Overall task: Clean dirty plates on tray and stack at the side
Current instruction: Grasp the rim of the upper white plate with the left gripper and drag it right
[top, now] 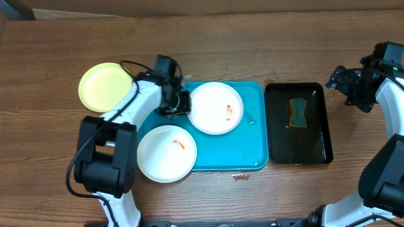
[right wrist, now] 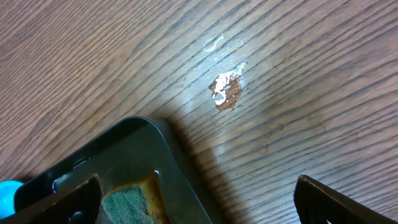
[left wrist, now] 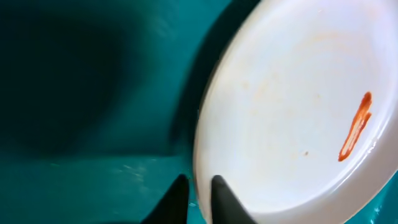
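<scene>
Two trays lie on the desk (top: 265, 38): the turquoise tray (top: 252, 126) and, to its right, the black tray (top: 315, 148). The upper white plate (top: 211, 107) sits inside the turquoise tray, the lower white plate (top: 165, 153) overlaps its near left rim, and the yellow-green plate (top: 104, 86) lies on the desk. The left claw (top: 180, 104) pinches the upper plate's rim; the right claw (top: 344, 79) hangs spread wide.
</scene>
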Controlling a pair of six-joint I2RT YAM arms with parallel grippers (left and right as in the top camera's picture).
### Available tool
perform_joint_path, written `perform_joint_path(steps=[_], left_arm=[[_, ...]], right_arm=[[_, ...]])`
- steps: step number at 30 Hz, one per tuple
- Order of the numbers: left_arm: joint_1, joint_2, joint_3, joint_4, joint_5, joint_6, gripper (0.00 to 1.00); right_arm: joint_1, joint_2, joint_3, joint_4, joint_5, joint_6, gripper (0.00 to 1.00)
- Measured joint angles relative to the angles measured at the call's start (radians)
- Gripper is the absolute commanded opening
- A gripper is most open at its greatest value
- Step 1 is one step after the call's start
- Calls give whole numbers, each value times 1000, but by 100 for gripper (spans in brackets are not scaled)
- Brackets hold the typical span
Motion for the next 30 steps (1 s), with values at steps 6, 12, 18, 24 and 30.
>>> perform_joint_path(steps=[6, 12, 18, 24, 30], left_arm=[[-62, 0, 1, -37, 15, 7, 48], [-53, 1, 95, -101, -37, 34, 49], [-52, 1, 164, -85, -119, 76, 42], [-81, 1, 150, -18, -222, 83, 37], [-119, 4, 97, 32, -249, 71, 38]], right_arm=[[0, 0, 0, 0, 0, 0, 100], [0, 0, 0, 0, 0, 0, 100], [0, 0, 0, 0, 0, 0, 100], [0, 0, 0, 0, 0, 0, 100], [0, 0, 0, 0, 0, 0, 100]])
